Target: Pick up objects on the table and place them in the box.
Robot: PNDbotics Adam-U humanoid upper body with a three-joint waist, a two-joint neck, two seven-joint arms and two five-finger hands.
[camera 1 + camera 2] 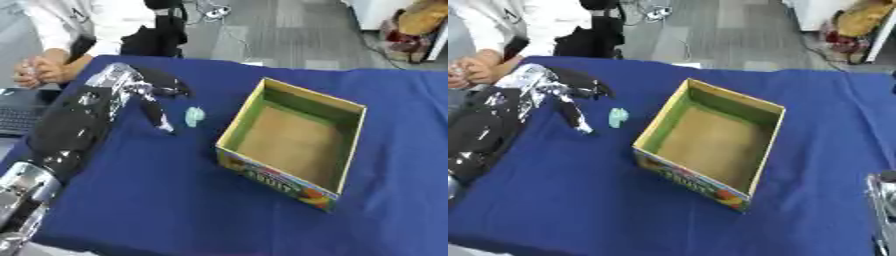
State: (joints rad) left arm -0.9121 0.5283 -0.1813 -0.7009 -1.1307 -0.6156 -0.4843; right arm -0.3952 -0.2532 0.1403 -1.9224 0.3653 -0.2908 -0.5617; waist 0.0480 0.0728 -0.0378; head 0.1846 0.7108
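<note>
Step in hand: I judge this to be the reach for the small pale-green object (194, 116), not yet grasped.
Left hand (144, 92): released, holding nothing; one dark finger points toward 3 o'clock, another angles down toward 5 o'clock, its tip just beside the object.
Right hand: only a sliver of grey metal shows at the lower right edge of the right eye view; whether its fingers are open I cannot tell.
Object: it lies on the blue bench (157, 210), between my left hand and the box, near both, touching neither as far as I can see.
Box (293, 137): open-topped cardboard, empty, at 3 o'clock from the object; its near wall stands higher than the object.
How to do it well: I should bring my fingers to either side of the object, close on it, then lift clear above the box wall before moving toward 3 o'clock.
Risk: a sideways nudge could slide it on the cloth away from my fingers.
</note>
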